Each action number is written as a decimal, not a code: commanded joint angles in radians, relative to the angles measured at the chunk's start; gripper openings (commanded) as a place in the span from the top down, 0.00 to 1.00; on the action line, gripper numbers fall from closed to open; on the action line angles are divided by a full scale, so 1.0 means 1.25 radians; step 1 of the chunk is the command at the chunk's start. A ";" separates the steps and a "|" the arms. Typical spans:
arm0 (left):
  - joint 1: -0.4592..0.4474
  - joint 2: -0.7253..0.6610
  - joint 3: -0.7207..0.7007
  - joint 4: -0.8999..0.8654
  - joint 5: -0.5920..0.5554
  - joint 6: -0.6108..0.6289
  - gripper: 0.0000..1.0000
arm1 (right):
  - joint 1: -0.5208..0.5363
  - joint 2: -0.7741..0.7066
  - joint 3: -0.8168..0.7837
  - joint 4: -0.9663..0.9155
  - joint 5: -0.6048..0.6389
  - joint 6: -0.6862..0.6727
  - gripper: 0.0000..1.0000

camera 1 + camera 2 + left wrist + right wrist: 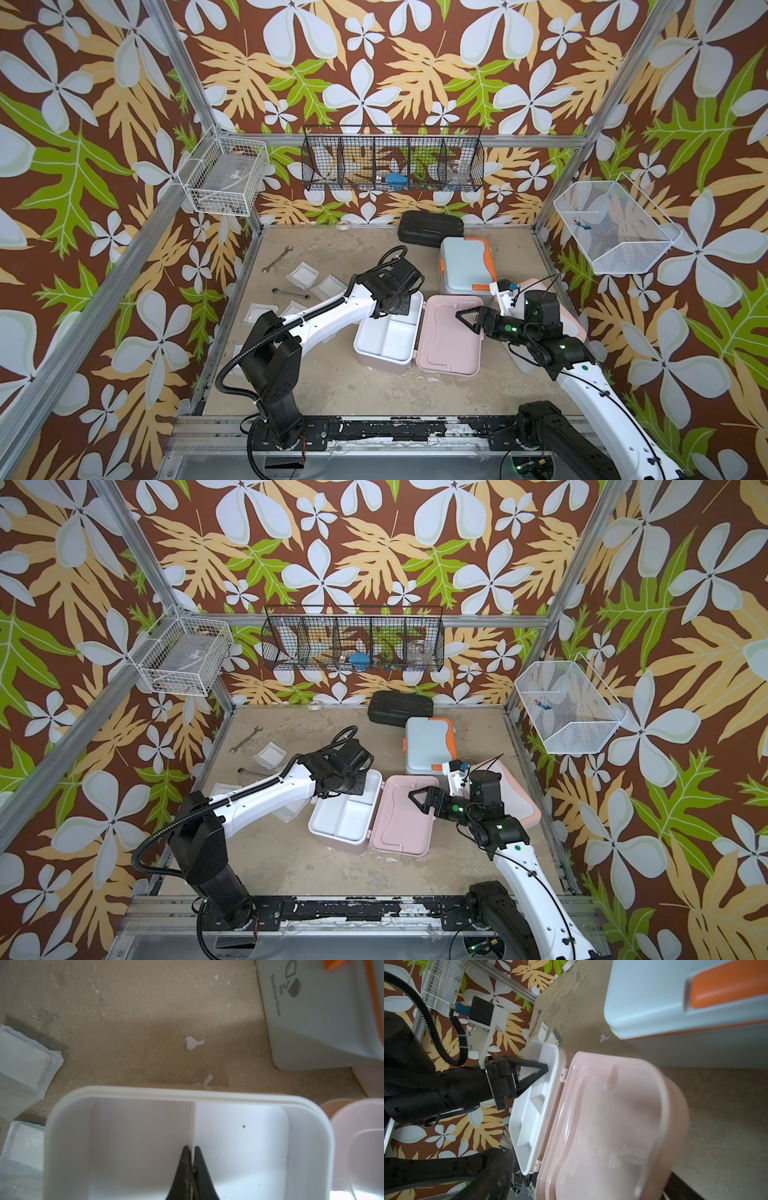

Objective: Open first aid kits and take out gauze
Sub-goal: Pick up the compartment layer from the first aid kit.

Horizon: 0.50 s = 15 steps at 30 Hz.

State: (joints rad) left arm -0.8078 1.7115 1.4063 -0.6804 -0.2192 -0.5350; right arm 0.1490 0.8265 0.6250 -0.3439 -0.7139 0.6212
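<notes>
**Pink kit** (451,338): lid laid flat toward 3 o'clock. We see its white inner tray (380,343) exposed, with nothing in the compartments.

**Left gripper** (192,1148): pinched tight on the tray's divider (194,1122) at the tray's 12 o'clock end. The divider runs straight ahead between its fingers.

**Right gripper** (463,320): spread wide over the lid, holding nothing.

**Gauze packets** (305,277): out on the table (332,395), at 10 o'clock of the tray.

**Next move**: we judge it to be a straight lift of the tray, by the left arm.

2 white arms (328,309) have black joints (540,307), ribbed cables (232,365), green lights (508,329).
</notes>
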 commanded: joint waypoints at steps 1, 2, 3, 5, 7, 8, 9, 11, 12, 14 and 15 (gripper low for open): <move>0.000 -0.016 0.017 0.000 0.006 -0.010 1.00 | 0.000 -0.003 0.003 0.024 -0.015 -0.004 0.07; -0.001 -0.020 0.019 -0.004 0.009 -0.010 1.00 | 0.000 -0.004 0.004 0.022 -0.015 -0.004 0.07; -0.001 -0.025 0.022 -0.005 0.012 -0.009 1.00 | 0.000 -0.005 0.002 0.021 -0.014 -0.003 0.07; -0.001 -0.036 0.026 -0.008 0.020 -0.010 1.00 | 0.000 -0.008 0.002 0.021 -0.013 -0.003 0.07; 0.000 -0.052 0.030 -0.005 0.025 -0.010 1.00 | 0.000 -0.008 -0.001 0.020 -0.012 -0.004 0.07; 0.001 -0.055 0.035 -0.006 0.028 -0.008 1.00 | 0.000 -0.008 0.001 0.019 -0.012 -0.004 0.07; 0.001 -0.058 0.040 -0.009 0.029 -0.007 1.00 | 0.000 -0.009 0.001 0.019 -0.012 -0.004 0.07; 0.002 -0.064 0.051 -0.015 0.040 -0.002 1.00 | 0.000 -0.010 0.004 0.016 -0.013 -0.003 0.07; 0.004 -0.068 0.057 -0.018 0.042 -0.001 1.00 | 0.000 -0.011 0.005 0.014 -0.012 -0.004 0.07; 0.011 -0.088 0.069 -0.019 0.054 0.006 1.00 | 0.000 -0.014 0.008 0.010 -0.010 -0.006 0.07; 0.019 -0.099 0.076 -0.019 0.061 0.010 1.00 | 0.000 -0.015 0.008 0.008 -0.010 -0.005 0.07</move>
State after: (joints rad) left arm -0.7990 1.6176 1.4773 -0.6998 -0.1635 -0.5407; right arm 0.1490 0.8116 0.6258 -0.3447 -0.7177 0.6212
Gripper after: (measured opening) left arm 0.057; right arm 0.929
